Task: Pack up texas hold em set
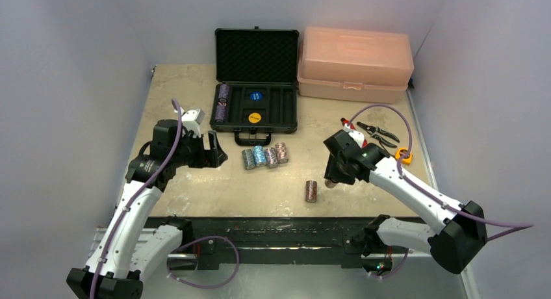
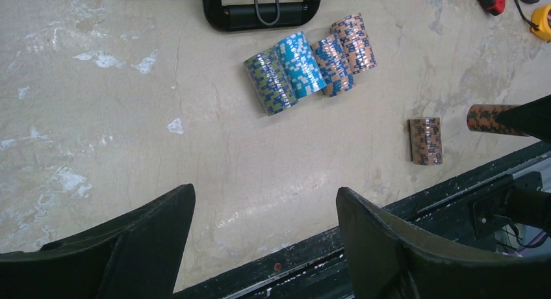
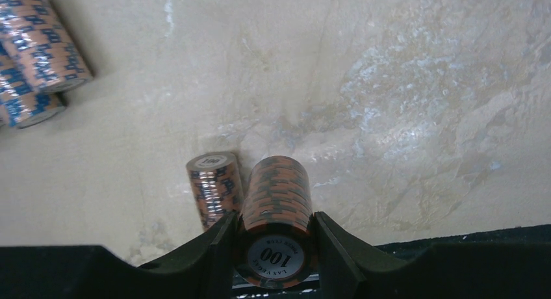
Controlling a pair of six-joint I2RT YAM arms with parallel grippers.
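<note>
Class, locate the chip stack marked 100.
Right wrist view: the right gripper clamps the 100 stack in its jaws, right of a lone chip stack on the table.

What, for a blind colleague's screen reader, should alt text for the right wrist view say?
The right gripper grips a stack of orange-brown poker chips marked 100, end face toward the camera. A similar stack sits on the table beside it; more stacks show top left.
</note>
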